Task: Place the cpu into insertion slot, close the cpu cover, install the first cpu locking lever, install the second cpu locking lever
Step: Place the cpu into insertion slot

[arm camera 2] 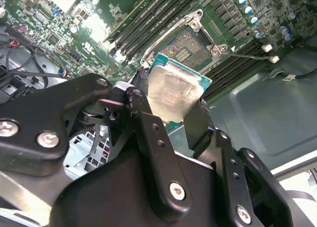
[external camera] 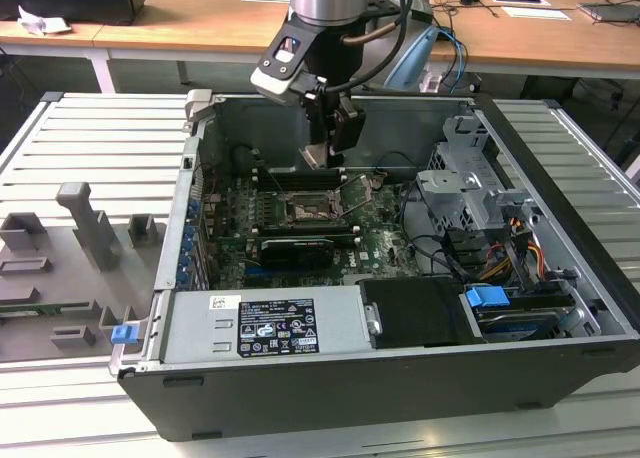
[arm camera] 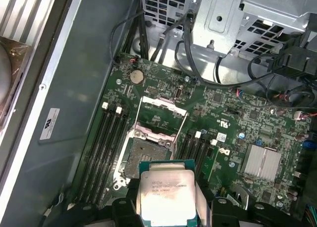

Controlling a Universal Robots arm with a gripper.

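Note:
My gripper [external camera: 326, 150] hangs inside the open computer case, shut on the cpu [external camera: 313, 157]. The cpu [arm camera: 167, 193] is a pale silver square on a green edge, held by its two sides between black fingers [arm camera: 130, 199]. It hovers just above the insertion slot [arm camera: 143, 155], a dark square socket with a silver rim on the green board. The cpu cover [arm camera: 163, 106] stands flipped open on the far side of the socket. In the second wrist view the cpu [arm camera 2: 173, 93] is tilted, with the bare insertion slot [arm camera 2: 182, 46] beyond it and a thin wire lever [arm camera 2: 247, 54] swung out.
Black memory slots [arm camera: 106, 142] flank the socket on both sides. A grey drive cage [external camera: 465, 193] with cables fills the case at the exterior view's right, and a power supply [external camera: 265, 323] lies in front. Grey fixtures [external camera: 85, 228] stand on the table outside.

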